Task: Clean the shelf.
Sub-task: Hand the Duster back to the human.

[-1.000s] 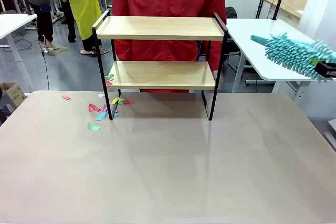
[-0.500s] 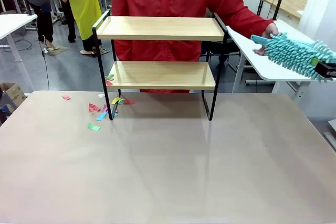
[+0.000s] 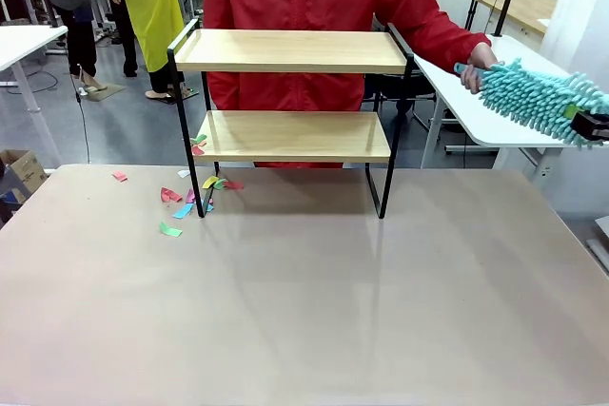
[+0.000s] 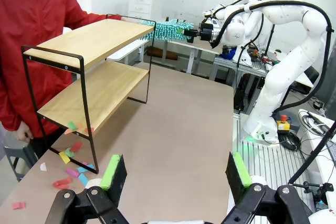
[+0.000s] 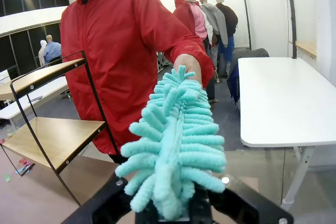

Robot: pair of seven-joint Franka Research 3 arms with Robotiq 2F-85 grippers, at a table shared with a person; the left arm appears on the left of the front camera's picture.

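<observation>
- Front view: a small two-tier shelf [image 3: 290, 111] of light wooden boards on a thin black metal frame stands at the far middle of the pale bench [image 3: 304, 311], with a person in a red jacket [image 3: 304, 7] right behind it.
- Coloured paper scraps [image 3: 186, 199] lie on the bench around the shelf's left legs, and a few sit at the left end of the lower board.
- At the right edge, the right end effector [image 5: 173, 211] is clamped on the end of the fluffy head of a teal microfibre duster [image 3: 538, 97], held level in the air well to the right of the shelf and about level with its top board.
- The person's hand [image 3: 479, 59] grips the duster's handle.
- The left end effector [image 4: 176, 174], jaws spread wide and empty, hangs high over the bench's near left, the shelf ahead of it and well apart.
- The duster probably needs releasing into the hand first; then a flat, light pass along each board, towards an open end, should sweep the scraps off without nudging the light frame.
</observation>
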